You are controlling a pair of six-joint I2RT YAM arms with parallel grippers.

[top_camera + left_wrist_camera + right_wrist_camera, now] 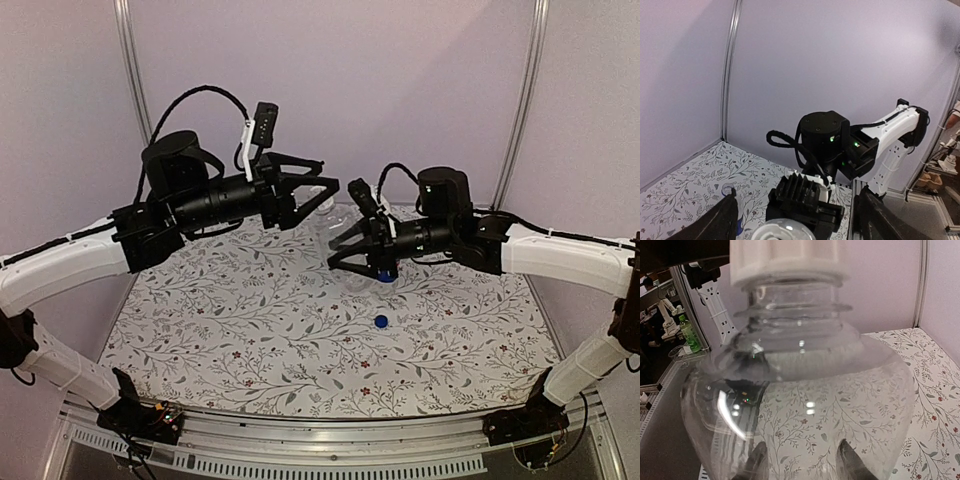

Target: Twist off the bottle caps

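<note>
Mid-frame above the bench (250, 330), right pincer (338, 252) pinches the bottle (805, 390) while left pincer (796, 221) stands spread around its white cap (790, 260).

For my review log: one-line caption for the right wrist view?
Plain clear bottle, white cap still on, gripped by the right arm's jaws above floral table.

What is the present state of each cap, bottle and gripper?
Blue cap: off, lying on the table.
White cap: on the plain bottle.
Plain bottle: capped, held above the table.
Labelled bottle: on the table, uncapped.
Left gripper: open.
Right gripper: shut on the plain bottle.
</note>
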